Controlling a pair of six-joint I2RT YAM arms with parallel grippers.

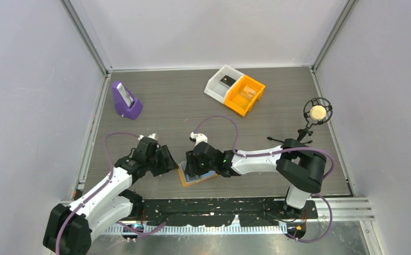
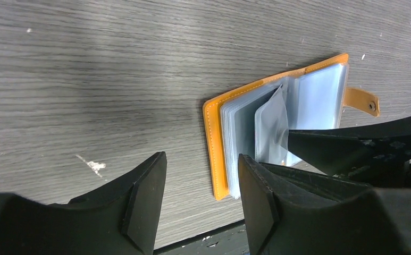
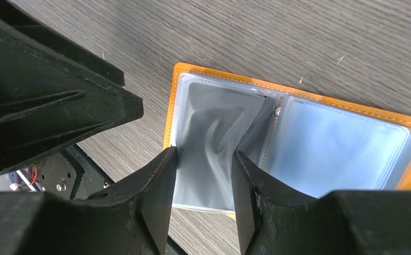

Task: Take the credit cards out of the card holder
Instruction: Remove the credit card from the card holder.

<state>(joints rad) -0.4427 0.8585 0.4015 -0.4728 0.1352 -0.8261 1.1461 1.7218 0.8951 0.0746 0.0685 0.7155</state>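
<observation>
We're at six o'clock on the grey wood-grain table, right by the near edge, where the small flat orange card holder lies opened like a book with its light blue pockets up. The right gripper has its fingers closed from both sides on one clear plastic sleeve, and the sleeve buckles between them, so that looks like a pinch. The left gripper hovers at the holder's nine o'clock, fingers spread with bare table and the holder's edge between them. The smart play, I'd say, is for the left to press the orange cover flat while the right eases the sleeve open gently. These pockets look floppy, and a hard tug would likely lift the whole wallet. The right wrist camera shows the wrinkled sleeve up close, though I can't make out a card in it. The left wrist camera adds the fanned stack of sleeves with one raised off it, and the orange snap strap at the holder's three o'clock. The overhead view also shows both arms converging on the holder.
</observation>
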